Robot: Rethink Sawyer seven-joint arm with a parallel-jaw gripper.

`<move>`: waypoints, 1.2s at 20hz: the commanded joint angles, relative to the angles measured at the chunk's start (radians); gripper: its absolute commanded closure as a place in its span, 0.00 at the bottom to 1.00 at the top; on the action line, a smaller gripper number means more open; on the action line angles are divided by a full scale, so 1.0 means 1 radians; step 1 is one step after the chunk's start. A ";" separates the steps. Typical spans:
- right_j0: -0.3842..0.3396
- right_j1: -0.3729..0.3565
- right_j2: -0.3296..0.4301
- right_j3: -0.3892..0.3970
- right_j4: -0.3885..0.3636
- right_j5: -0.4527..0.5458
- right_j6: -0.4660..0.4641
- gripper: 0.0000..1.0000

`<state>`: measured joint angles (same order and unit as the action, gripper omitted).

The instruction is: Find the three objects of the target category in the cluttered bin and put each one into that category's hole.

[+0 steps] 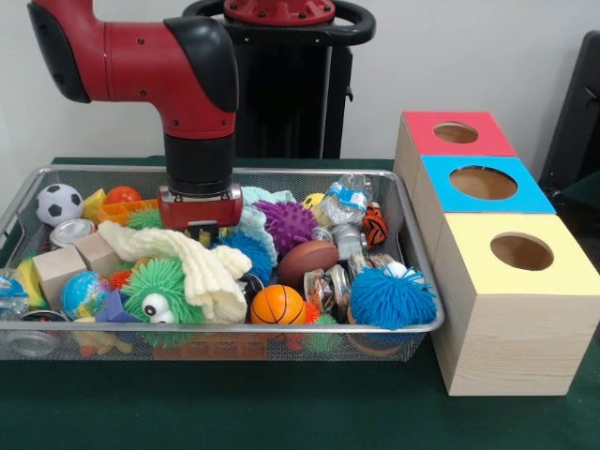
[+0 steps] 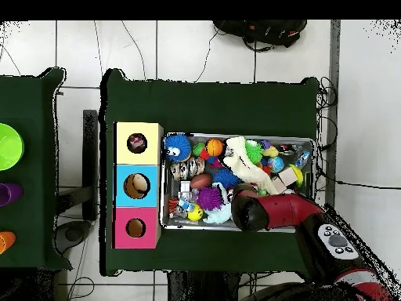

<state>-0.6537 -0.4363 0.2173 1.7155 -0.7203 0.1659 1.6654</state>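
The cluttered bin is still full of toys, and I cannot pick out any knotted rope toy in the heap. At 3 o'clock of the bin stands the yellow-faced box with the hole; something small shows inside it from above. The gripper is low in the pile, its fingers hidden, so I cannot tell their state. I judge the search unfinished.

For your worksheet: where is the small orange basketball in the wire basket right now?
In the front view, the orange basketball lies against the wire basket's near rim, just right of centre, between the cream plush toy and the blue spiky ball, below the brown football.
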 commanded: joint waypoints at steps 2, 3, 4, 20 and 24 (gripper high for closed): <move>0.038 0.096 0.000 -0.080 0.044 0.060 0.100 1.00; 0.042 0.048 0.004 -0.050 0.064 0.089 0.100 1.00; 0.047 -0.010 0.010 -0.014 0.087 0.118 0.100 1.00; 0.048 -0.292 0.125 0.028 0.350 0.498 -0.013 1.00; 0.049 -0.290 0.127 0.014 0.360 0.516 -0.021 1.00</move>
<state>-0.6102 -0.7126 0.2520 1.7665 -0.4074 0.5873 1.6654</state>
